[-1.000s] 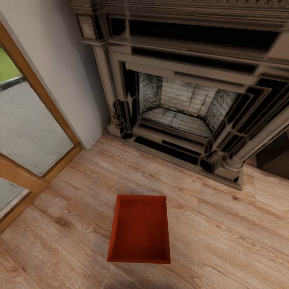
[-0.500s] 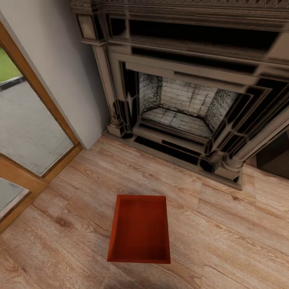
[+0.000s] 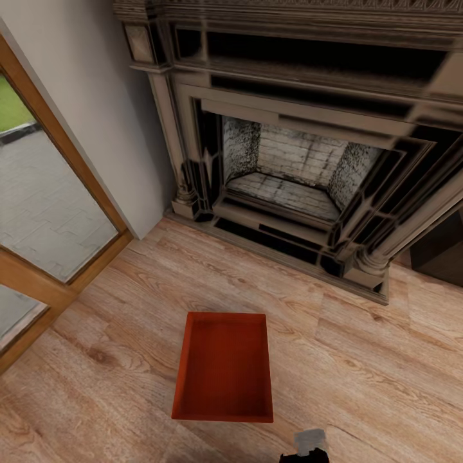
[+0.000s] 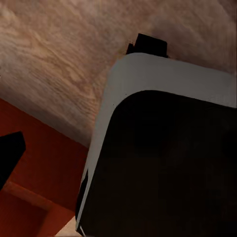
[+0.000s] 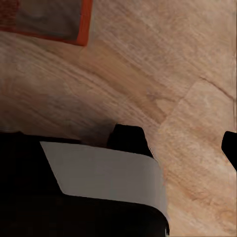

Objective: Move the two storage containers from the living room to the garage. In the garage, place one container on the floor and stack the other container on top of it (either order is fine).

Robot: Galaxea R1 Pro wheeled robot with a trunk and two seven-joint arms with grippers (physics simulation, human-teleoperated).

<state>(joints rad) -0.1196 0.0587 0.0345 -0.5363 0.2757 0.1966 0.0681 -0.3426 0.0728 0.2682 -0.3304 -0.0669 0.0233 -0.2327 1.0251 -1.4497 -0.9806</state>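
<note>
Light wood-plank floor (image 3: 360,379) of the living room spreads across the lower half of the head view, bare on every side of the single box that stands on it. At the near edge of that view a small grey and black tip of the right arm (image 3: 307,446) shows, just beside the box's near right corner; its pincer is spread open, as the right wrist view shows. The left wrist view shows one dark finger (image 4: 10,155) of the left gripper over red-orange wall and a large grey and black part of the robot's body (image 4: 163,148); how far this pincer is parted cannot be told.

One red-orange rectangular open-topped storage container (image 3: 224,366) sits flat on the planks, upright, long side running away from the robot, apparently empty. A corner of it shows in the right wrist view.

Open planks lie between the container and the one ornate stone fireplace (image 3: 289,154) beyond it, well apart. To the left stands one wood-framed glass door (image 3: 45,212), meeting a beige wall (image 3: 96,96) at the corner.
</note>
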